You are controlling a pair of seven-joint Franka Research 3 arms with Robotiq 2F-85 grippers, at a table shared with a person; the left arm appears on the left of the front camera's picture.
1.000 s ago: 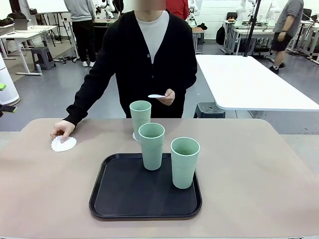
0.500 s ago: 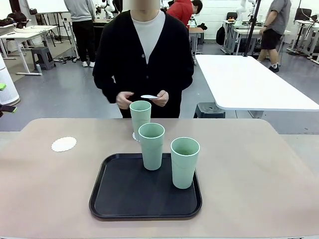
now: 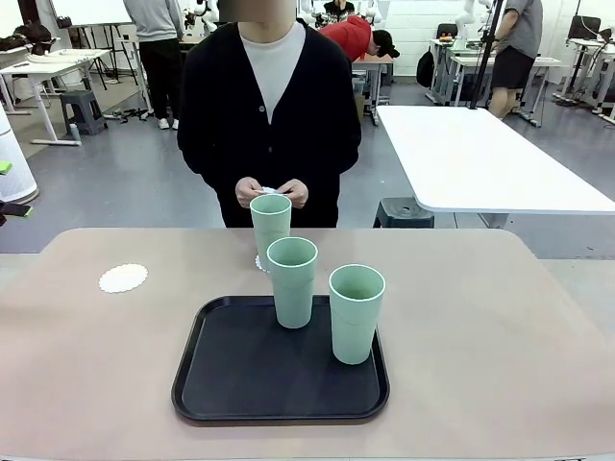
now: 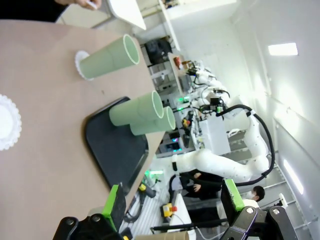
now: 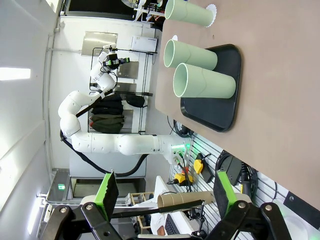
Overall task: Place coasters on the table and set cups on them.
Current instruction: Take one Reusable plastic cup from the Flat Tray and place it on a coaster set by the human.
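both robot arms idle here: the left gripper (image 4: pixel 172 200) hangs with its jaws wide apart and nothing between them, and the right gripper (image 5: pixel 166 192) is the same. across the desk (image 3: pixel 500 327) the person's hands (image 3: pixel 293 193) pinch the third coaster (image 3: pixel 270 190) just above the far cup (image 3: pixel 270 223), which stands on a second coaster (image 3: pixel 258 262) at the middle of the far edge. a bare coaster (image 3: pixel 123 279) lies toward the far left corner. two more wait on the black tray (image 3: pixel 240 379) near the front edge: the middle cup (image 3: pixel 292 283) and the right cup (image 3: pixel 356 315). my read is that the last disc goes down next. it's best laid flat on open desk toward the far right corner, well apart from the tray rim. then a cup can be lifted straight up over that rim and lowered dead centre without nudging the light paper.
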